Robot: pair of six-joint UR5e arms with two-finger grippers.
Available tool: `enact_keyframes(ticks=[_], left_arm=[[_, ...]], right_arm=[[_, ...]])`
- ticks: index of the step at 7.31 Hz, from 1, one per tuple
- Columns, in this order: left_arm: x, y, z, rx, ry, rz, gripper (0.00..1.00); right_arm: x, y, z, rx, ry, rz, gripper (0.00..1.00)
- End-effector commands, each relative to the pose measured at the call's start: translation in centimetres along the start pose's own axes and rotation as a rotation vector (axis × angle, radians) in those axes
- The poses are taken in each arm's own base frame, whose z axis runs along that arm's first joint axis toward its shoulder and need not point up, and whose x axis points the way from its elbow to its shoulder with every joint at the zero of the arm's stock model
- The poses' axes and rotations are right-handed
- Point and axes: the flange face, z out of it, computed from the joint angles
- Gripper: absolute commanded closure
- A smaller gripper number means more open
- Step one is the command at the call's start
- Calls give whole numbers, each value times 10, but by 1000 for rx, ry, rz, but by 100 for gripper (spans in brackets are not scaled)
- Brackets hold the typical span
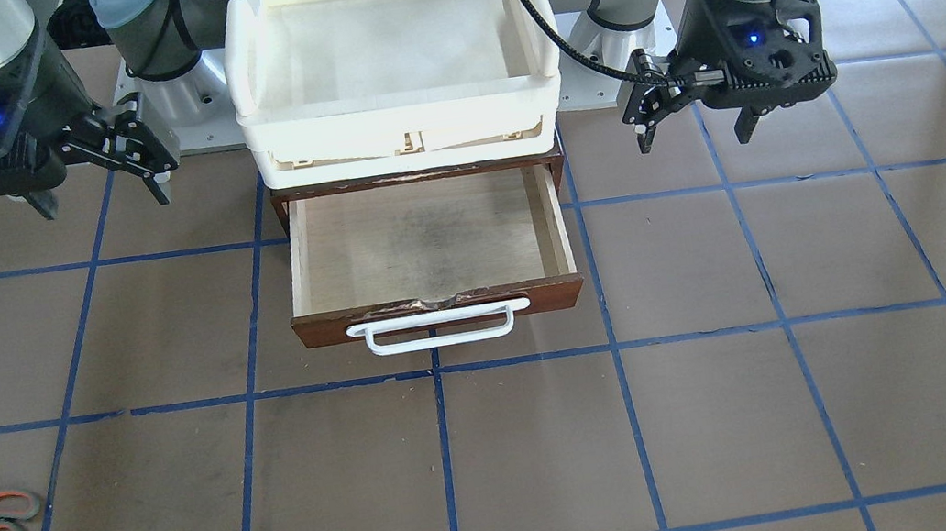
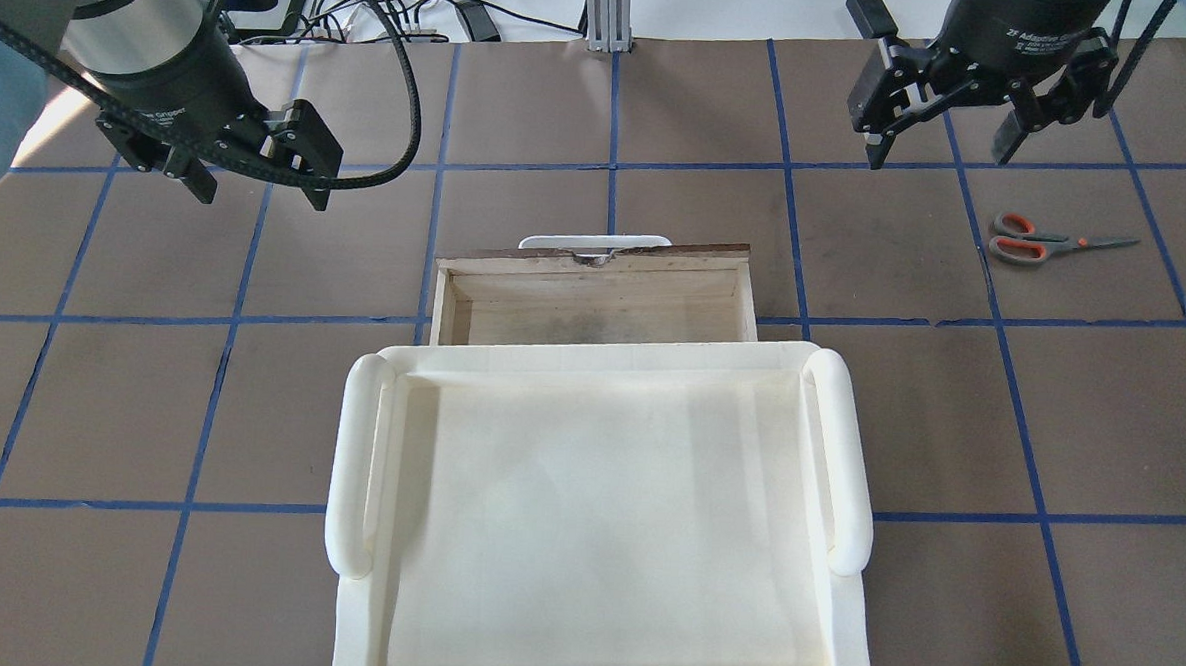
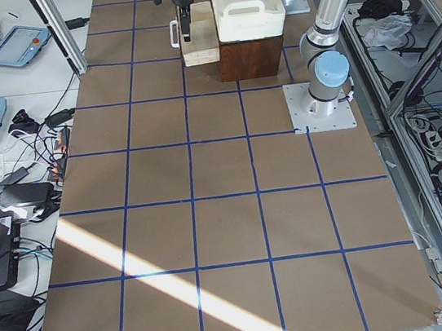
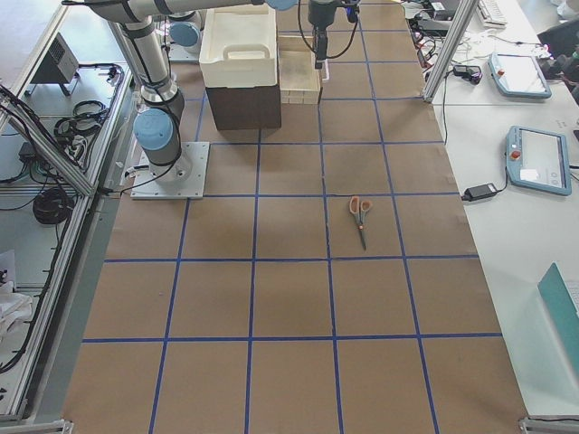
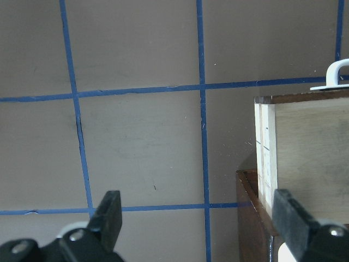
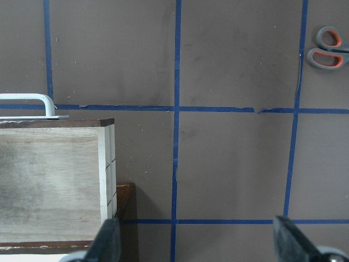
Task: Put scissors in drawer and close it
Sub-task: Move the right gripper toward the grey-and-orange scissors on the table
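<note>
While the left pincer (image 1: 693,137) and the right pincer (image 1: 105,204) hang released on either side of it, the drawer (image 1: 551,293) stands pulled open by the table's (image 1: 735,414) robot-side edge; the scissors (image 2: 1052,240) lie flat toward the far edge, on the right, well apart from the drawer.

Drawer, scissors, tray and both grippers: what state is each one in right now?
drawer: pulled open, nothing inside
scissors: blades closed, lying flat on the table, not gripped
tray: empty, sitting on top of the drawer's cabinet
left gripper: open, empty, above the table
right gripper: open, empty, above the table near the scissors
</note>
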Motion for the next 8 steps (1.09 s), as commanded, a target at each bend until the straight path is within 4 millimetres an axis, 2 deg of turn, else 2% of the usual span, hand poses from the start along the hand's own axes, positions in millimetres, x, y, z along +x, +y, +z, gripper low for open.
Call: enact_keyframes(ticks=[1,5,7,8], left_arm=[[0,0,0,2,0,0,0],[1,0,1,-1,0,2,0],[1,-1,1,1,0,2,0],[1,0,0,2,0,1,0]], right_arm=[[0,0,0,0,1,-3,0],[0,0,3,-11,4,-9,0],[13,-5,5,-5,7,-195,0],[38,-14,10,-8,19,-410,0]])
